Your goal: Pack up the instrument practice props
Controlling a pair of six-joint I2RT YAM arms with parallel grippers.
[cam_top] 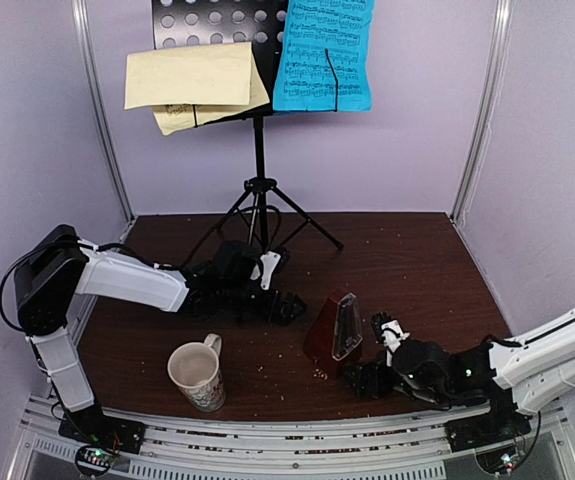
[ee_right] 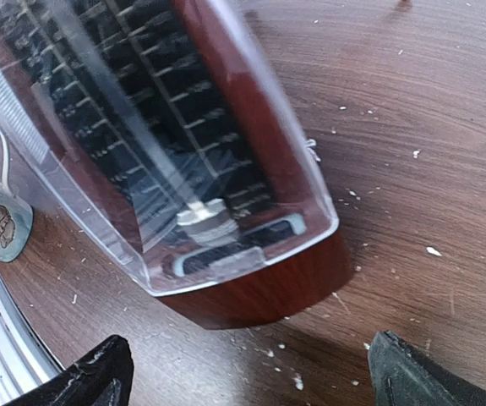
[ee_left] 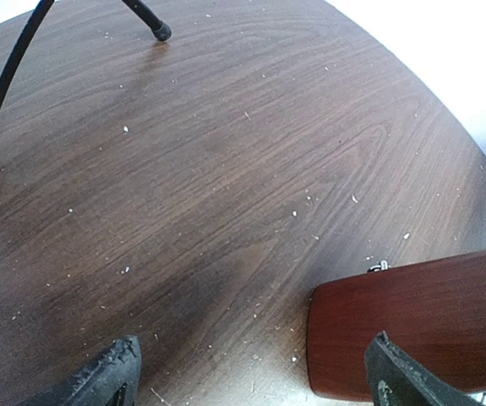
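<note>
Black perforated tripod music stand (cam_top: 260, 150) stood at the back of the dark wood-grain table (cam_top: 407, 265), its legs spread on the tabletop against the pale wall; in the left wrist view two of its thin legs (ee_left: 6, 76) crossed the upper corner. Blue printed music sheet (cam_top: 323, 55) hung on the right half of the stand's desk, and pale yellow printed sheets (cam_top: 192, 80) lay folded over its left half. Both white-and-black arms reached low over the table from either side.

Dark red-brown pyramid metronome with a clear plastic cover (cam_top: 335, 335) stood upright near the front middle of the table, between the two arms. A cream patterned mug (cam_top: 197, 375) stood to its left, near the front edge, well apart from it.

The left gripper (cam_top: 285, 306) hovered just left of the metronome with its jaws spread wide and nothing between them; the metronome's side (ee_left: 420, 313) showed by its right finger. The right gripper (cam_top: 365, 377) sat low just right of the metronome, jaws released, the clear cover (ee_right: 183, 152) close ahead of its fingers. Pale crumbs (cam_top: 319, 374) dotted the wood.
</note>
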